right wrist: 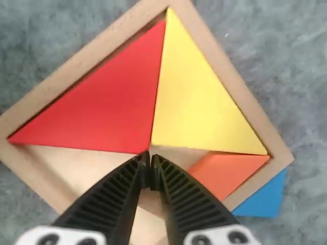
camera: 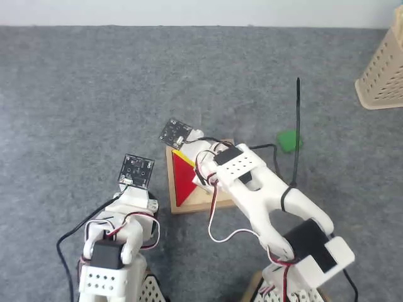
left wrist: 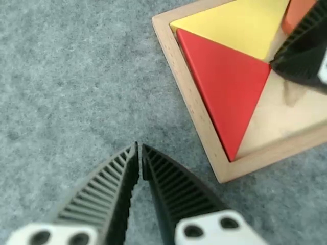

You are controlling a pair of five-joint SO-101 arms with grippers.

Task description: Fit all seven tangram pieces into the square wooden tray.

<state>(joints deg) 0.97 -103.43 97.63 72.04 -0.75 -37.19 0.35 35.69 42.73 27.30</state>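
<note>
The square wooden tray (right wrist: pixel 230 66) lies on grey carpet and holds a large red triangle (right wrist: pixel 102 109) and a large yellow triangle (right wrist: pixel 196 109) side by side. An orange piece (right wrist: pixel 230 173) sits in the tray against the yellow one. A blue piece (right wrist: pixel 263 201) lies outside, touching the rim. My right gripper (right wrist: pixel 150 162) is shut and empty over the tray's middle, where red meets yellow. My left gripper (left wrist: pixel 139 153) is shut and empty over carpet beside the tray (left wrist: pixel 191 97). A green piece (camera: pixel 289 139) lies on the carpet to the right of the tray (camera: pixel 189 204).
A thin black rod (camera: pixel 297 126) stands beside the green piece. A beige perforated container (camera: pixel 384 69) is at the far right edge. The right arm (camera: pixel 264 189) stretches over the tray's right half. Open carpet spreads to the left and behind.
</note>
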